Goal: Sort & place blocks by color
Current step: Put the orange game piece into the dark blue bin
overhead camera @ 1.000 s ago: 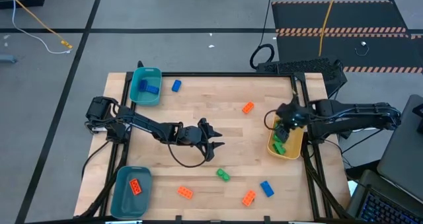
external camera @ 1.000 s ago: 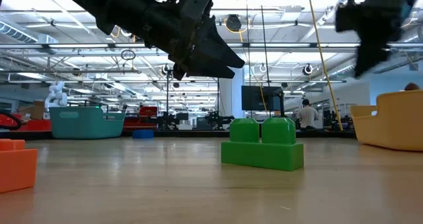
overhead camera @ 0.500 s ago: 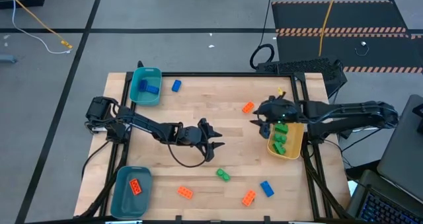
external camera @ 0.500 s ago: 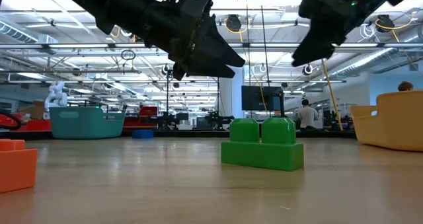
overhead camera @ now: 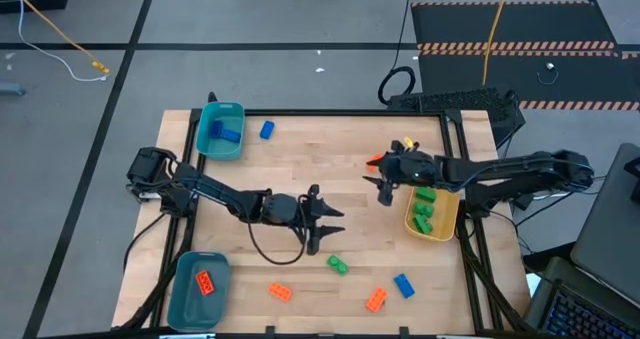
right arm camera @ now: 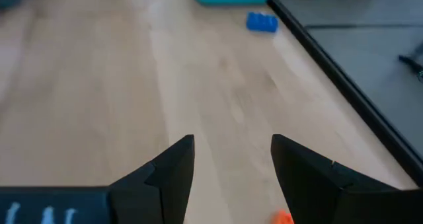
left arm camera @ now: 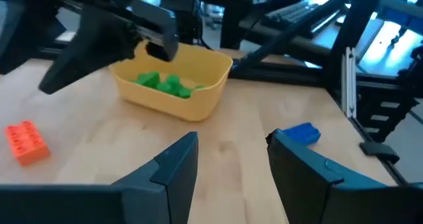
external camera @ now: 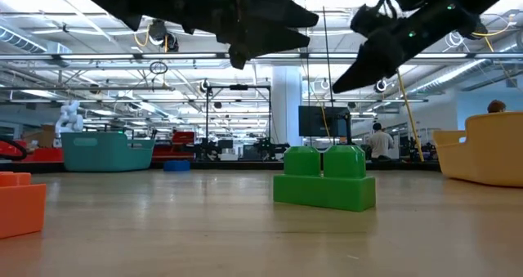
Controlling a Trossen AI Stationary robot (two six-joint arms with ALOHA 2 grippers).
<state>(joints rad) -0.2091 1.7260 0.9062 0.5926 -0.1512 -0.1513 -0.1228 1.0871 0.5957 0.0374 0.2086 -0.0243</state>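
Observation:
Small studded blocks lie flat on the wooden table. A green block (overhead camera: pixel 337 265) (external camera: pixel 324 177) is near the middle. Orange blocks (overhead camera: pixel 280 291) (overhead camera: pixel 376 299) and a blue block (overhead camera: pixel 403 285) (left arm camera: pixel 296 134) lie toward the near edge. Another blue block (overhead camera: pixel 266 130) (right arm camera: pixel 262 22) is at the far left, and an orange block (overhead camera: pixel 375 162) (left arm camera: pixel 26 143) at the far right. My left gripper (overhead camera: pixel 325 229) (left arm camera: pixel 231 145) hovers open, just on the far side of the green block. My right gripper (overhead camera: pixel 378 187) (right arm camera: pixel 232 145) is open beside the far orange block.
A teal bin (overhead camera: pixel 221 129) at the far left corner holds a blue block. A teal bin (overhead camera: pixel 198 284) at the near left corner holds an orange block. A yellow bin (overhead camera: pixel 432 211) (left arm camera: pixel 175 85) at the right edge holds green blocks. A black frame runs round the table.
My right gripper has swung from over the yellow bin toward the table's left and is still moving, now by the far orange block. My left gripper has shifted toward the near edge, closer to the green block. No block on the table has moved.

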